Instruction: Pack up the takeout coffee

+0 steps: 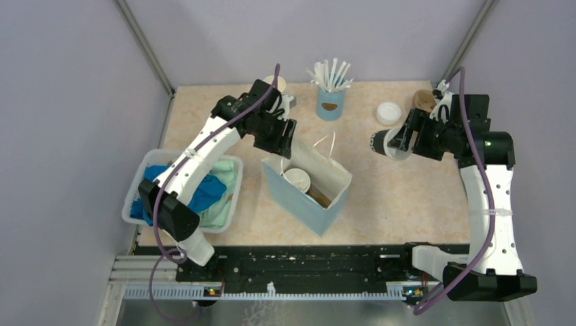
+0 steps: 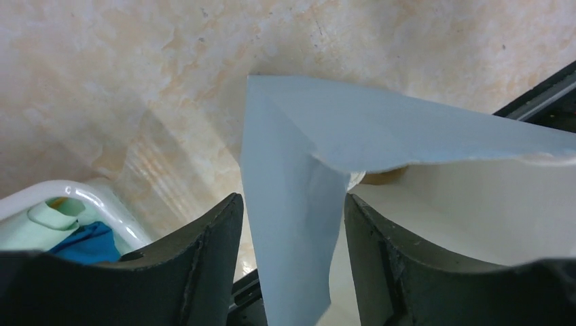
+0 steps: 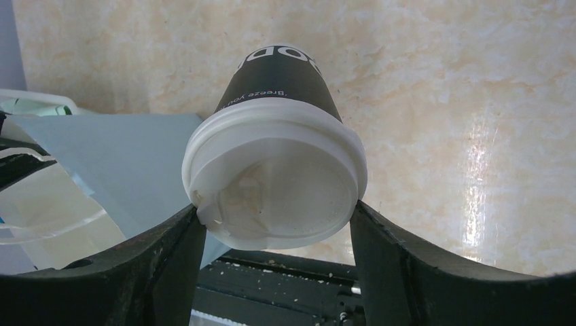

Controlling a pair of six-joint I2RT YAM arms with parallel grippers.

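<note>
The right gripper (image 3: 275,214) jaws hold the takeout coffee (image 3: 275,183) at its lid, right of the blue bag (image 1: 306,197), not yet inside. The left gripper (image 2: 292,200) jaws stand around the bag's edge; whether they pinch it I cannot tell. Putting the cup in remains

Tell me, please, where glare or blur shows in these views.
Right wrist: glare streak on the table beside the sharp takeout coffee; left wrist: fainter glare bands beside the paper bag; top external: even light, soft shadows.
</note>
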